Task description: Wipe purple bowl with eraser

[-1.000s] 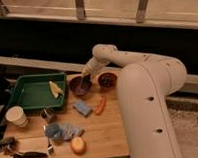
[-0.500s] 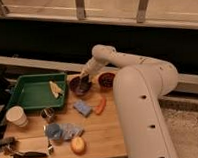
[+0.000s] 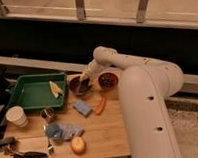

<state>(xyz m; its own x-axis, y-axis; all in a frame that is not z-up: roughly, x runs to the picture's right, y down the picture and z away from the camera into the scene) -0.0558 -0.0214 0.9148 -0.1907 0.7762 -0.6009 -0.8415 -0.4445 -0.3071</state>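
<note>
hand [image 3: 84, 83] closed, down in purple bowl [image 3: 72, 87] | dark red bowl [image 3: 108, 80] beside

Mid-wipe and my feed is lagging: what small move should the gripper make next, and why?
Probably sweep the gripper sideways along the inside of the purple bowl. Its jaws are shut, seemingly on the dark eraser, and it sits down inside the bowl, so a wiping stroke fits.
</note>
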